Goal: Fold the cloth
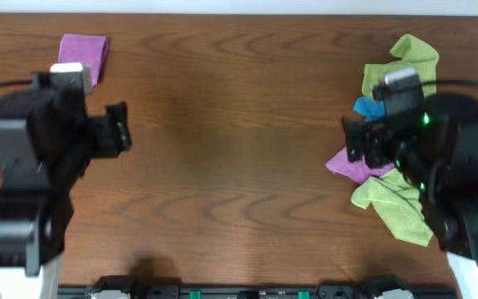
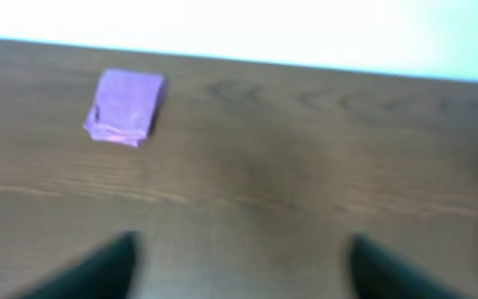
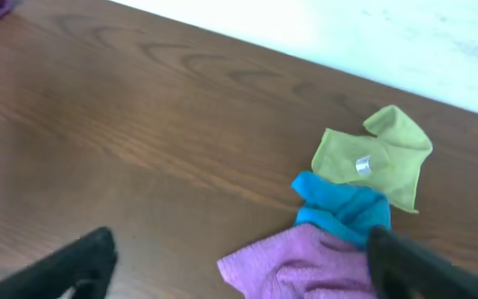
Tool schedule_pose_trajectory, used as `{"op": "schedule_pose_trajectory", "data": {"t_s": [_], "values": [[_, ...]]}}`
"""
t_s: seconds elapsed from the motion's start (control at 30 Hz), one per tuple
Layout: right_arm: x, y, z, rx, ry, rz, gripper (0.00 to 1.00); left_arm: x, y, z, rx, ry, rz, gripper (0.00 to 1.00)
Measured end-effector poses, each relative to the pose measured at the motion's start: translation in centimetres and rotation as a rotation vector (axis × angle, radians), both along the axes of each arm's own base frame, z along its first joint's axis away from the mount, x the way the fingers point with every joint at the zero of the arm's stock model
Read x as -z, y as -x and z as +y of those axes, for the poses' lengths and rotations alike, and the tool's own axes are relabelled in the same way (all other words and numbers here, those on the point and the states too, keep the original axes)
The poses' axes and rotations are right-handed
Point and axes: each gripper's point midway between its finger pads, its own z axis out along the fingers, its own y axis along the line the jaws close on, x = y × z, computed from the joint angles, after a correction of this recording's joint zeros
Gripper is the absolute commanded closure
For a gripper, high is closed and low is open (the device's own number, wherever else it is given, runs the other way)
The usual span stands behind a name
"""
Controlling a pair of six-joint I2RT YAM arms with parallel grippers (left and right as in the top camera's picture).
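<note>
Purple cloth (image 1: 85, 51), folded, sits near the table's (image 1: 239, 124) far edge.

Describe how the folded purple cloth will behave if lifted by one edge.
Probably floppy: the folded purple cloth shows stacked soft layers, so it would likely unfold. Likely light; lying flat on the table, it should not roll.

On the table (image 1: 239, 124), the cloth (image 1: 85, 51) lies left, the heap (image 3: 338, 218) right.

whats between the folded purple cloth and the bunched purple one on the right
Nothing: only bare table lies between the folded purple cloth and the bunched purple cloth, clearest in the overhead view.
</note>
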Motion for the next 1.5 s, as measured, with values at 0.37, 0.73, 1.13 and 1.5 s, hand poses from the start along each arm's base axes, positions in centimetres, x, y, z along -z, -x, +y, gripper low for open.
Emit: {"op": "schedule_pose_trajectory", "data": {"t_s": [0.37,0.73,1.13,1.5], "values": [[2.4,2.2,-0.5,0.000,0.029,0.112,0.01,3.1,3.6,0.3,-0.005,-0.014,0.160,0.05],[2.7,2.4,-0.6,0.000,0.033,0.128,0.01,4.3,6.2,1.4,-0.051,-0.062,0.230,0.05],[3.2,2.7,-0.6,0.000,0.038,0.151,0.01,3.8,7.9,0.7,-0.035,0.013,-0.339,0.05],[3.3,2.7,-0.6,0.000,0.038,0.152,0.01,15.1,5.1,0.5,-0.051,0.077,-0.376,0.05]]}}
